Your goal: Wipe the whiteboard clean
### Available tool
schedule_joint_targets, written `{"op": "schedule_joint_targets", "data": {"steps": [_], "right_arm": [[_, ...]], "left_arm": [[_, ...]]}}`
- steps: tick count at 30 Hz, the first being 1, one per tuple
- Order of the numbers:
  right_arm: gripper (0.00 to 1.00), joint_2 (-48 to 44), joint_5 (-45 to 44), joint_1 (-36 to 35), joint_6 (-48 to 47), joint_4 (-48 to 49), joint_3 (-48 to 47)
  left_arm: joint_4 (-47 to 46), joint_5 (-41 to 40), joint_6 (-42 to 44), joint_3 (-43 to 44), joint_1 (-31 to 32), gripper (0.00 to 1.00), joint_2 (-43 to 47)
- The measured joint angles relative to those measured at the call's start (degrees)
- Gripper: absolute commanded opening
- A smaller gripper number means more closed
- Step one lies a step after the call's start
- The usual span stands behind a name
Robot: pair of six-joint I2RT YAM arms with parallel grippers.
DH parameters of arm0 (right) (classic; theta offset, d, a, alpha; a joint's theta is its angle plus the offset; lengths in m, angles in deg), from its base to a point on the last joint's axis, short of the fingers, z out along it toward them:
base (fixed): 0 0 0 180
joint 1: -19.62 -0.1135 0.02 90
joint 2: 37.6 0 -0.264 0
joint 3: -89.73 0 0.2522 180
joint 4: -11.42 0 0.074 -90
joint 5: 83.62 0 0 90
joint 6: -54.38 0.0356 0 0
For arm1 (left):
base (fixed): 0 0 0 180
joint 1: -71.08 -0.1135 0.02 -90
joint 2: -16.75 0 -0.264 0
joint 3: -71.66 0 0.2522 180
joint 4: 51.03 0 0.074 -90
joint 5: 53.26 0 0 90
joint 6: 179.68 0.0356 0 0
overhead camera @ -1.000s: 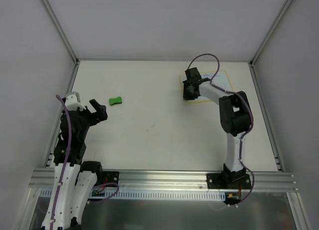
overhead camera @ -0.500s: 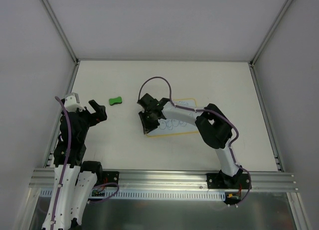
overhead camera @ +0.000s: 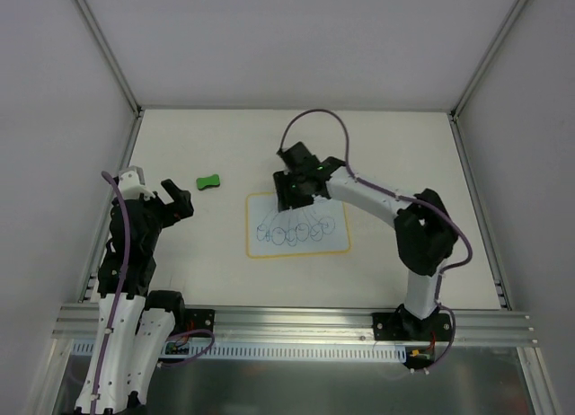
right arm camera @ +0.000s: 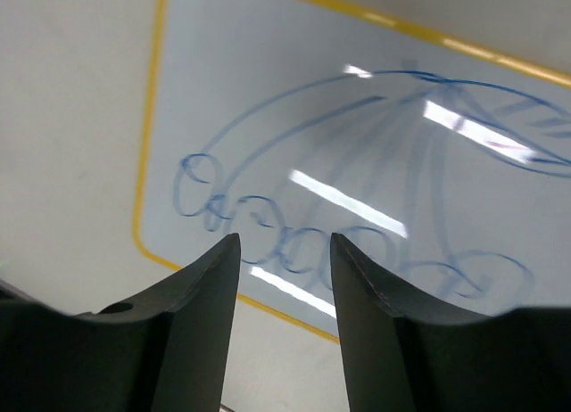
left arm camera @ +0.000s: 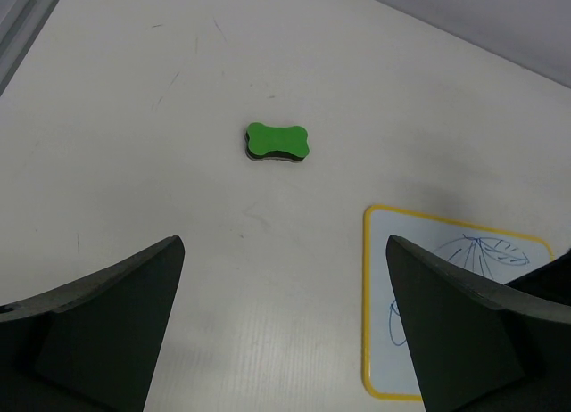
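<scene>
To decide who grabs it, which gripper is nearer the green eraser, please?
Left. The left gripper is well above the table, short of the green eraser, on its left, open toward it; the right gripper is farther off, above the whiteboard at its far edge.

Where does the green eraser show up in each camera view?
Top external: green eraser on the table, left of centre.
Left wrist: green eraser in the upper middle.
Right wrist: not in it.
Shared landmark: the whiteboard with blue scribbles, seen in all three.
</scene>
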Motion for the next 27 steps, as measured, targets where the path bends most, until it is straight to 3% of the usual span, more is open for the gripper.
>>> {"op": "schedule_joint_targets", "data": {"steps": [6, 10, 17, 27], "right_arm": [[0.44, -15.6, -7.3, 16.0, -1.2, 0.5, 15.4], [0.42, -21.2, -9.4, 21.6, -1.5, -0.2, 26.0], [0.37, -25.6, -8.5, 22.6, -1.6, -1.0, 36.1], [0.34, -25.4, -5.8, 22.6, -1.7, 0.0, 36.4]], "left_arm": [[0.0, 0.1, 0.0, 0.0, 0.0, 0.99, -2.0], [0.0, 0.1, 0.0, 0.0, 0.0, 0.99, -3.1], [0.0, 0.2, -0.1, 0.0, 0.0, 0.99, -4.0], [0.0, 1.3, -0.1, 0.0, 0.0, 0.99, -6.3]]}}
